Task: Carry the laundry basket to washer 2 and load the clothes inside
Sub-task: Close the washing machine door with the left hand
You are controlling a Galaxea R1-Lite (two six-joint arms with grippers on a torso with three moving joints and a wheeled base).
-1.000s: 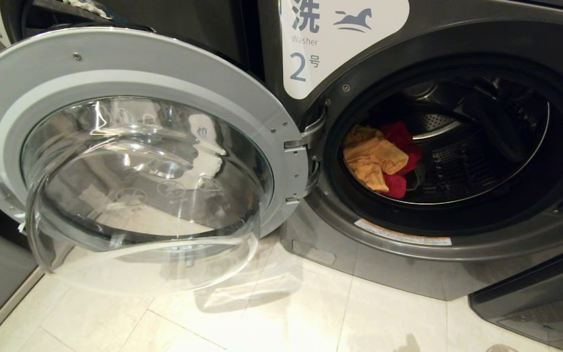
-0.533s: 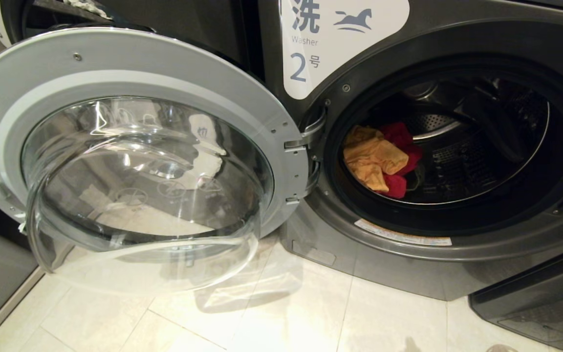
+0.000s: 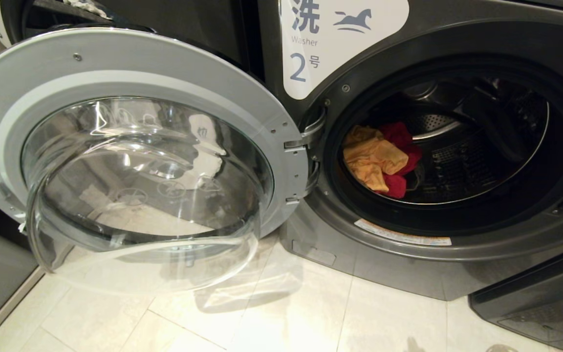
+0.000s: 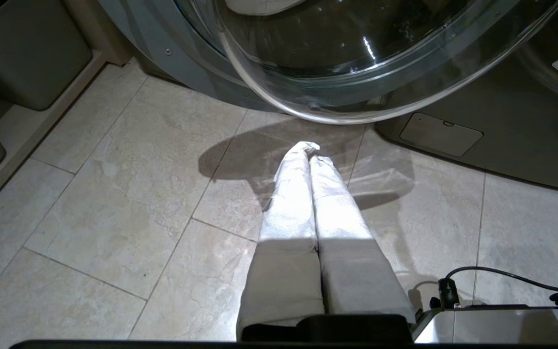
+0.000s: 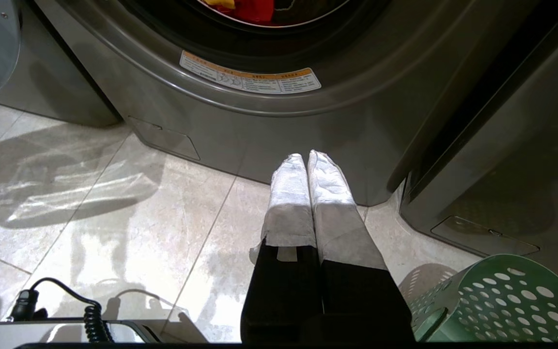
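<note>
Head view, left to right: washer 2's door [image 3: 130, 146] stands swung wide, and washer 2 [image 3: 438, 274] holds the clothes [image 3: 379, 159] in its drum. I see my left gripper [image 4: 309, 150] closed and empty above floor tiles below the door. My right gripper [image 5: 306, 157], closed and empty, hangs below the drum opening, the laundry basket [image 5: 497, 300] just beside it.

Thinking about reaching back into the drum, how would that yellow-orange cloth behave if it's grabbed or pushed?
The yellow-orange cloth lies crumpled in folds, so probably floppy, draping when lifted. It looks thin, likely light. It overlaps the red cloth, so a pull might drag that too.
</note>
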